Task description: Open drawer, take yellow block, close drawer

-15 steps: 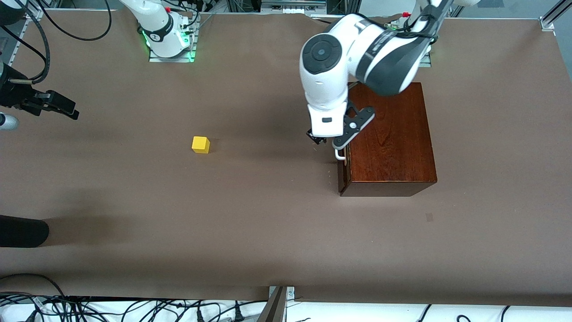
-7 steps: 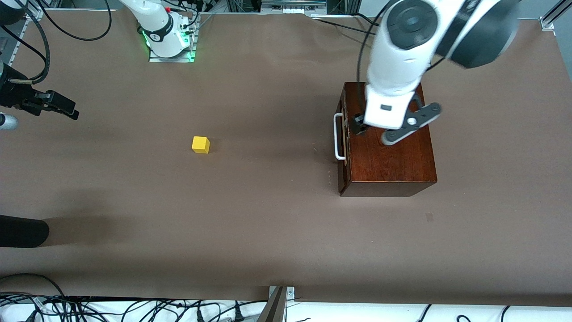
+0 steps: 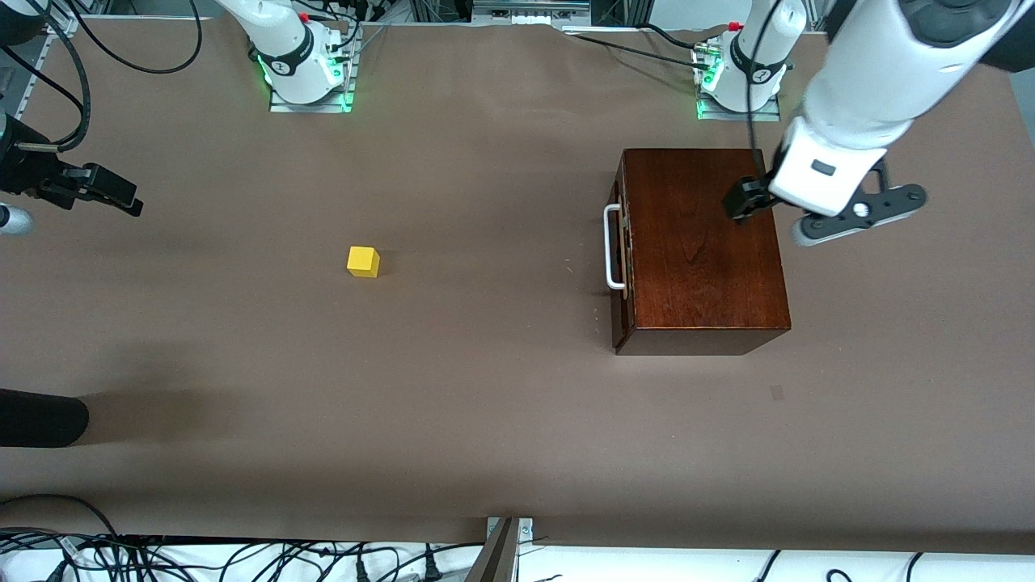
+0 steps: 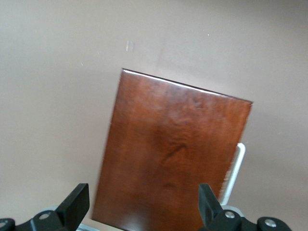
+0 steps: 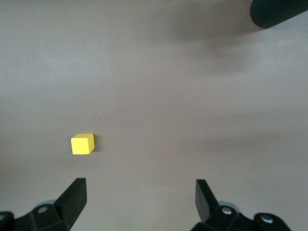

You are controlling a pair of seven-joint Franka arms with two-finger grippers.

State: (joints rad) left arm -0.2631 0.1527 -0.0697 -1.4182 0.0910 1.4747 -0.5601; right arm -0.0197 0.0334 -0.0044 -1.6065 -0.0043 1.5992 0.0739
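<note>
The dark mahogany box (image 3: 703,242) stands toward the left arm's end of the table. Its drawer (image 3: 621,271) is pushed in flush, with the white bar handle (image 3: 614,246) on the front. My left gripper (image 3: 741,199) is open and empty, up over the top of the box. In the left wrist view my left gripper (image 4: 142,207) has the box top (image 4: 173,154) and the handle (image 4: 236,173) below it. The yellow block (image 3: 363,261) lies on the bare table, well apart from the box. My right gripper (image 3: 109,192) is open and empty over the right arm's end of the table. In the right wrist view my right gripper (image 5: 139,202) has the block (image 5: 82,144) ahead of it.
The brown table cover (image 3: 485,404) spans the whole view. A black rounded object (image 3: 40,416) juts in at the table edge at the right arm's end, nearer the front camera; it also shows in the right wrist view (image 5: 279,12). Cables lie along the front edge.
My left gripper has moved from the drawer's handle up and across the box top toward the left arm's end. The drawer stays shut. The block and the right arm have not moved.
</note>
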